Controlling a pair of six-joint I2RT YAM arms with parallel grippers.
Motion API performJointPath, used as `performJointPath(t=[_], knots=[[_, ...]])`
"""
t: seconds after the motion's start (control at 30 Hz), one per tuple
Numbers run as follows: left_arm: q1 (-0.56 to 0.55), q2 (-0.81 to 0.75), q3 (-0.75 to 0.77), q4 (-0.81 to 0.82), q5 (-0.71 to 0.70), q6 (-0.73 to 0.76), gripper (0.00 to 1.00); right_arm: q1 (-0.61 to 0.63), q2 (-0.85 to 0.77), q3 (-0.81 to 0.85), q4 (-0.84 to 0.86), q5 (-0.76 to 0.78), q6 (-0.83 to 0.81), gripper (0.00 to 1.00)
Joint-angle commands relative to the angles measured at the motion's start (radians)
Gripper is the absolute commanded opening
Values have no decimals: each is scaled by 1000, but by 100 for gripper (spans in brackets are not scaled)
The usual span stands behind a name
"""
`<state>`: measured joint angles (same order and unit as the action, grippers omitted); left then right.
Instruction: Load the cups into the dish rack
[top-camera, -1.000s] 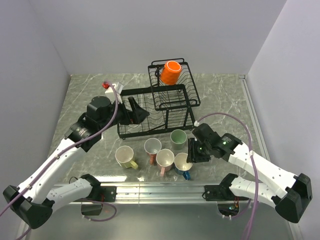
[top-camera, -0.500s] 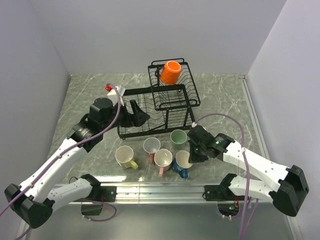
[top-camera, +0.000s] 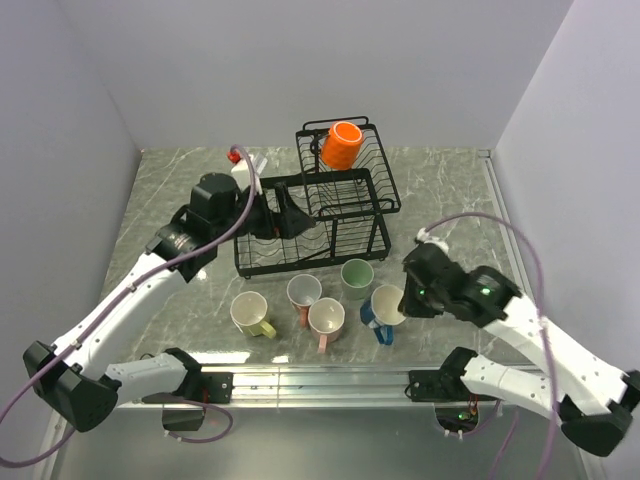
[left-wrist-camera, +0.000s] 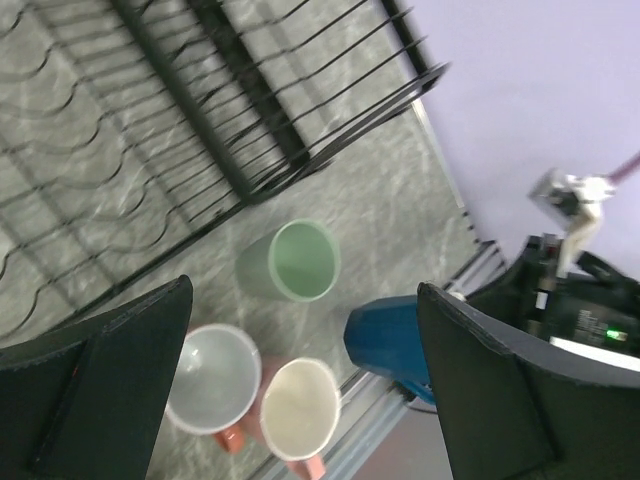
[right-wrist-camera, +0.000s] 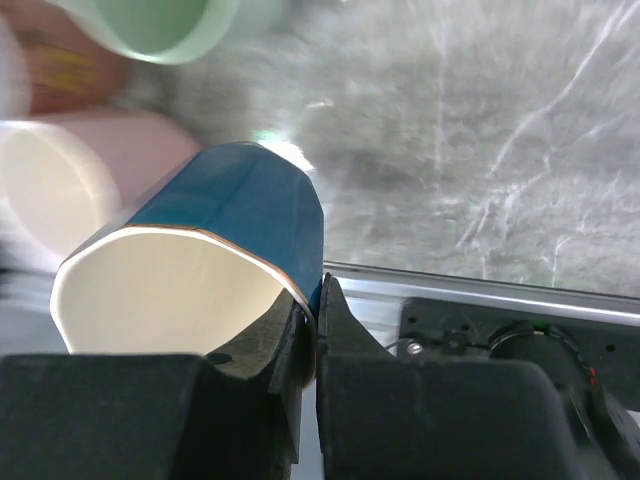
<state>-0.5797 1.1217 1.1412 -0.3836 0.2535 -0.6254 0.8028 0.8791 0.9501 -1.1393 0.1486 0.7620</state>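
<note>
Change shows mostly on the right: the right gripper (top-camera: 400, 303) has swung outward, and the blue cup (top-camera: 385, 310) has come with it, out of the cluster and away from the nearer of the pink cups (top-camera: 328, 318). The left gripper (top-camera: 287, 219) has moved further in over the lower tray of the dish rack (top-camera: 310, 262). The orange cup (top-camera: 345, 143) lies unmoved in the upper basket. The pale green cup (top-camera: 357, 277) and yellow cup (top-camera: 250, 313) stand where they were on the table (top-camera: 440, 200).

The right wrist camera shows what the overhead view cannot: the two fingers are pinched together on the blue cup's rim, one inside and one outside, with the cup tilted so its mouth faces the lens. The left wrist camera shows that arm's fingers (left-wrist-camera: 110, 385) spread wide around nothing, with rack wires and four cups below.
</note>
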Motion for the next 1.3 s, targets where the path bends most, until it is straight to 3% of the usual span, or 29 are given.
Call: performJointPath(t=[0.0,0.2,0.3,0.4,0.43,0.53,0.6,0.63,0.77,0.87,1.07,1.27], knots=[[-3,19,135,29,81,-20,99,7,-84,165,-14,10,16,0],[3,72,254,132,164,-146,99,1,-138,328,171,-26,33,0],[17,104,287,202,220,-298,99,-51,-106,381,301,-49,16,0],[67,113,235,380,338,-480,99,-193,-71,392,435,-211,34,0],[76,106,211,508,346,-534,99,-244,-69,380,475,-272,51,0],[90,81,140,617,395,-540,99,-416,-89,259,675,-493,152,0],[98,128,207,537,460,-502,99,-499,-106,207,827,-593,239,0],[95,139,222,520,478,-487,99,-519,-108,159,876,-622,270,0],[80,133,140,708,535,-588,93,-563,-83,69,1172,-730,451,0],[63,116,106,698,511,-565,91,-562,-40,33,1309,-770,534,0],[32,112,37,739,494,-573,86,-564,-38,12,1377,-745,563,0],[-5,179,101,752,517,-562,81,-562,-31,-43,1463,-762,602,0]])
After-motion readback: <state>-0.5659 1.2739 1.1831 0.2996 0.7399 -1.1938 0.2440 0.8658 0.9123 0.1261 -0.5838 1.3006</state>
